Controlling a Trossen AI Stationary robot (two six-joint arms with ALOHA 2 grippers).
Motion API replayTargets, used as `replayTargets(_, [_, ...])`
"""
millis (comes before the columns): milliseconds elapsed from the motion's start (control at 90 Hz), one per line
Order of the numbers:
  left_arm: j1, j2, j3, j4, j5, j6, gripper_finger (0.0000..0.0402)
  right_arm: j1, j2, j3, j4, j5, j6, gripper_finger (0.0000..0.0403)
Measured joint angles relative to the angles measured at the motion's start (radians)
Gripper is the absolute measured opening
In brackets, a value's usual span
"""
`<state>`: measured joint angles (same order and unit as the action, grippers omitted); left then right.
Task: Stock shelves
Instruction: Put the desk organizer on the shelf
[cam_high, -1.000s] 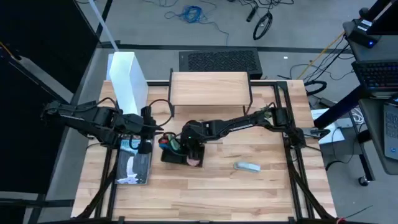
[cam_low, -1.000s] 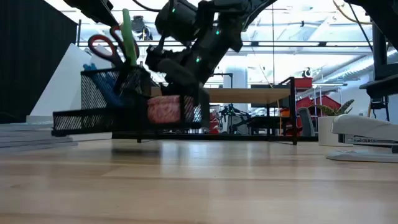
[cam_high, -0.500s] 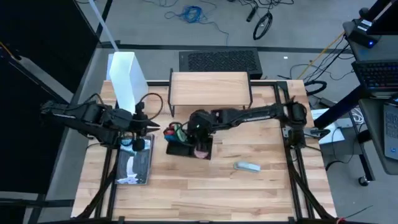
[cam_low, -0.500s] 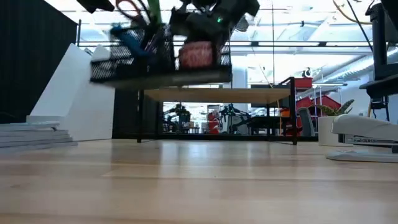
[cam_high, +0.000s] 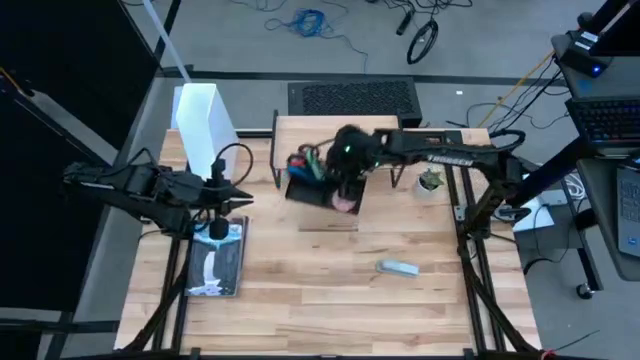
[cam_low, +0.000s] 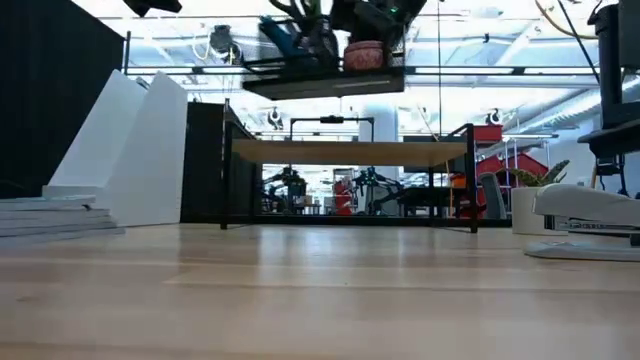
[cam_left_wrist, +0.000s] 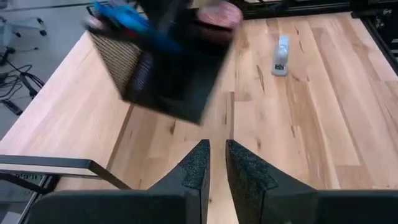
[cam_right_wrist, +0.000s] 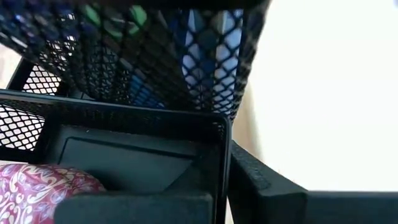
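The black mesh organizer (cam_high: 318, 180) holds pens, scissors and a red patterned roll (cam_right_wrist: 37, 186). It hangs in the air at the near edge of the shelves (cam_high: 337, 140), a light-wood top on black legs, and in the low view the organizer (cam_low: 320, 65) is well above that top (cam_low: 345, 152). My right gripper (cam_high: 347, 188) is shut on it. My left gripper (cam_left_wrist: 216, 171) is shut on nothing, at the table's left above a stack of magazines (cam_high: 215, 262). My right gripper holds the organizer by a side wall of its low tray part (cam_right_wrist: 222, 155). One finger (cam_right_wrist: 137, 208) is inside the tray and one finger (cam_right_wrist: 267, 186) is outside the wall. The fingers come from above. The organizer is lifted clear and roughly level.
A tall white file box (cam_high: 205, 125) stands left of the shelves. A stapler (cam_high: 397, 267) lies on the table toward the near right, and a small potted plant (cam_high: 430, 181) stands right of the shelves. Bare wood lies between the stapler and the magazines.
My right gripper has lifted the organizer off the table, carrying it up and toward the far edge to the shelves' near edge; the organizer, tilted at first, now hangs about level. My left gripper has drawn back a little toward the table's left edge.
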<state>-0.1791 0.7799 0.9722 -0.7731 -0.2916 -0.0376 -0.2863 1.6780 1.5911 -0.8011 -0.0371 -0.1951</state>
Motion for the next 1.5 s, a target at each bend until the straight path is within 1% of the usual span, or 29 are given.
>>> replayTargets(111, [0.0,0.0,0.0,0.002,-0.003,-0.001,0.0038,-0.099,-0.023,0.001,-0.035,-0.046,-0.061,0.0])
replayTargets(389, [0.0,0.005,0.0,0.008,-0.018,-0.008,0.0038,-0.366,-0.026,0.001,-0.035,-0.209,-0.252,0.0])
replayTargets(589, [0.001,0.008,0.0,0.017,-0.063,-0.009,0.0038,-0.494,-0.024,0.001,-0.033,-0.248,-0.312,0.0])
replayTargets(689, [0.001,0.008,0.0,0.04,-0.066,-0.008,0.0038,-0.522,-0.023,-0.026,-0.007,-0.285,-0.314,0.0])
replayTargets(889, [0.001,0.008,0.0,0.059,-0.066,-0.005,0.0038,-0.532,-0.012,-0.12,0.037,-0.285,-0.333,0.0])
replayTargets(967, [0.001,0.008,0.0,0.06,-0.066,-0.006,0.0038,-0.534,-0.013,-0.128,0.048,-0.302,-0.378,0.0])
replayTargets(1133, [0.001,0.008,0.0,0.059,-0.066,-0.005,0.0038,-0.56,0.01,-0.131,0.044,-0.405,-0.52,0.0])
replayTargets(1233, [0.001,0.015,0.0,0.06,-0.068,-0.005,0.0038,-0.58,0.032,-0.131,0.042,-0.409,-0.603,0.0])
replayTargets(1500, [0.001,0.04,0.0,0.061,-0.08,-0.007,0.0038,-0.61,0.056,-0.131,0.029,-0.428,-0.697,0.0001])
